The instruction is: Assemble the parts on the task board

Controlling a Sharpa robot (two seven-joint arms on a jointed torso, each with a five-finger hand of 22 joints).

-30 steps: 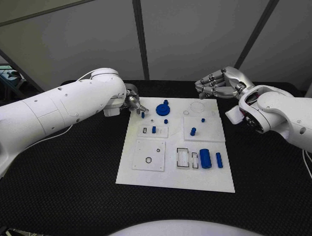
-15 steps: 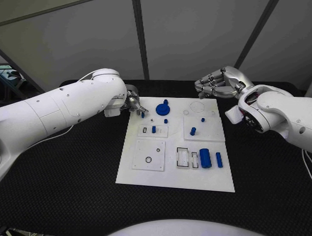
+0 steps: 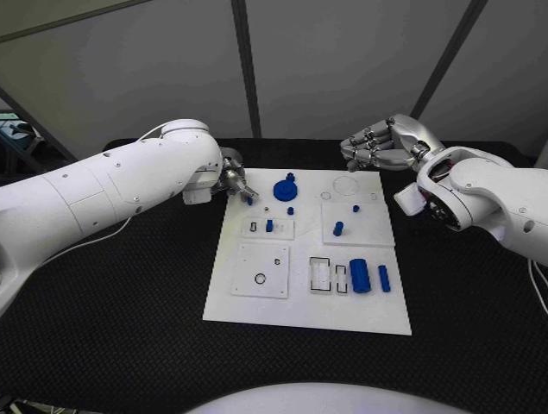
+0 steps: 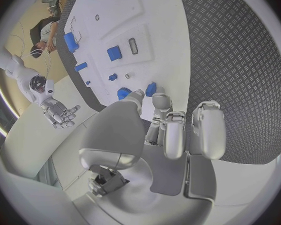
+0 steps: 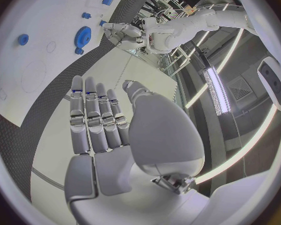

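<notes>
The black table (image 3: 112,345) has a textured, diamond-patterned surface. Behind the table's far edge stand pale grey wall panels (image 3: 336,60), divided by dark seams (image 3: 245,69) running upward from it.

Left robot hand (image 3: 236,182) at the task board's (image 3: 309,315) far-left corner, beside a blue gear (image 3: 285,189).

Little has changed over the last second. The right hand (image 3: 383,145) is still hovering near the far edge of the task board (image 3: 309,319), its fingers still loosely curled around nothing, while the left hand (image 3: 236,181) shows no visible shift.
</notes>
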